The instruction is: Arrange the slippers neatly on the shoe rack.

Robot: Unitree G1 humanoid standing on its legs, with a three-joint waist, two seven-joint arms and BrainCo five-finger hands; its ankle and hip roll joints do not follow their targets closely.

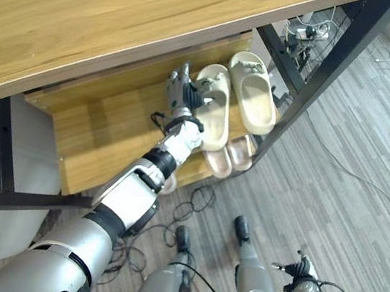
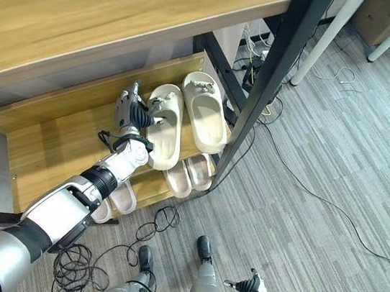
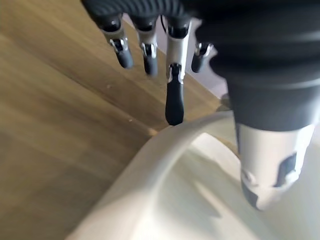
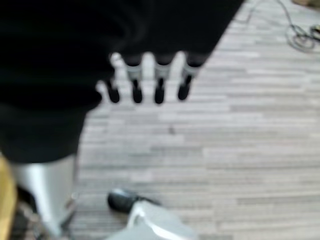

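Observation:
Two cream slippers lie side by side on the rack's wooden shelf [image 1: 102, 133], toes toward the back. My left hand [image 1: 180, 93] rests at the left edge of the left slipper [image 1: 214, 120], near its strap. Its fingers [image 3: 174, 100] are straight, one tip touching the slipper's rim [image 3: 165, 200], and the thumb [image 3: 265, 165] hangs over the slipper's inside. The right slipper [image 1: 253, 92] lies untouched beside the rack's black post [image 1: 320, 84]. My right hand [image 1: 300, 273] hangs low over the floor, its fingers [image 4: 159, 85] straight and empty.
A pinkish pair of slippers [image 1: 229, 158] lies on the lower shelf below the cream ones, with another pinkish slipper [image 2: 118, 200] further left. The rack's wooden top [image 1: 90, 15] overhangs the shelf. Cables and a power strip [image 1: 305, 34] lie behind the rack.

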